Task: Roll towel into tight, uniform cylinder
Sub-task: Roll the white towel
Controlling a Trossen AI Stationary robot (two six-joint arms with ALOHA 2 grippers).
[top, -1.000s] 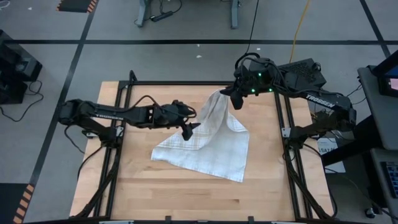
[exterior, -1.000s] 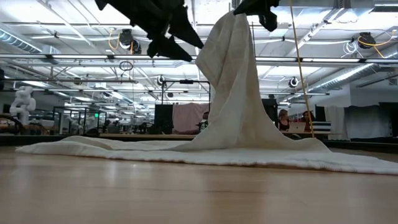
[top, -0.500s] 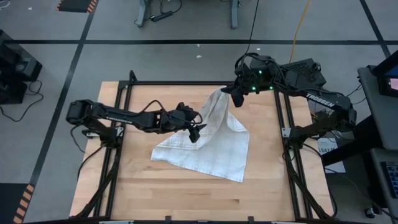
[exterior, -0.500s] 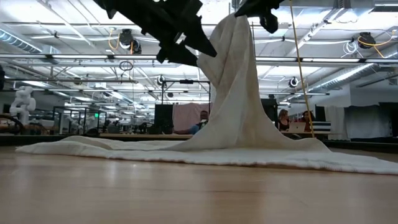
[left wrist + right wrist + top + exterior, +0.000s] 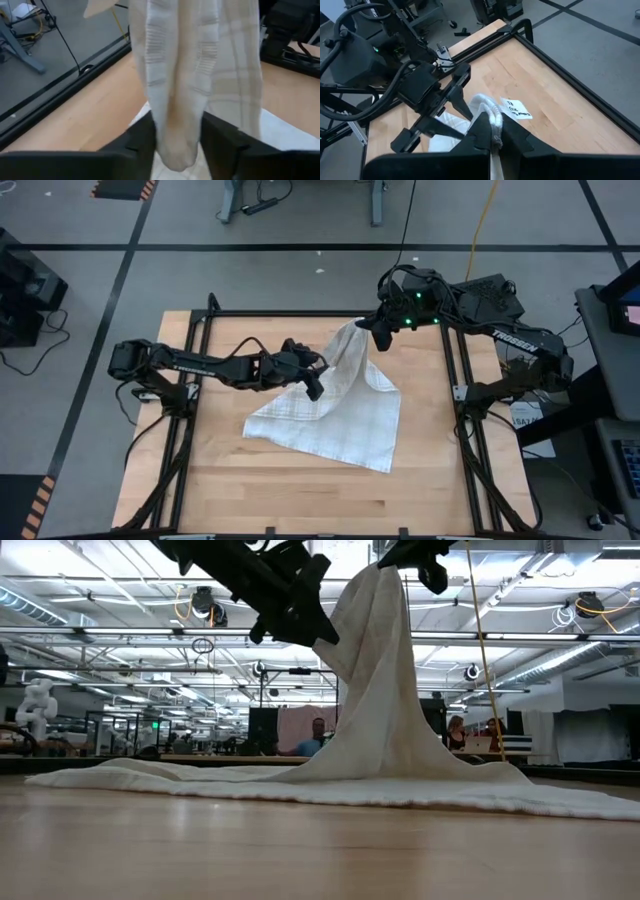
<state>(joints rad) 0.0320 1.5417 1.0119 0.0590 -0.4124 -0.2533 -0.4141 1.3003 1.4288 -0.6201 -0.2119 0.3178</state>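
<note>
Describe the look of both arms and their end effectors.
Both arms are black, jointed, with loose black cables. The left arm and right arm carry white lettering; green lights glow near the right wrist. The left end effector and right end effector have two dark, flat fingers.

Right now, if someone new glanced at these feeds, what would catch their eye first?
The towel pulled up into a tall tent: the right gripper, jaws shut on one corner, holds it high over the table's far side while the rest lies spread on the wooden table. Next, the left gripper has a hanging fold of the raised cloth between its jaws, partway up the drape.
</note>
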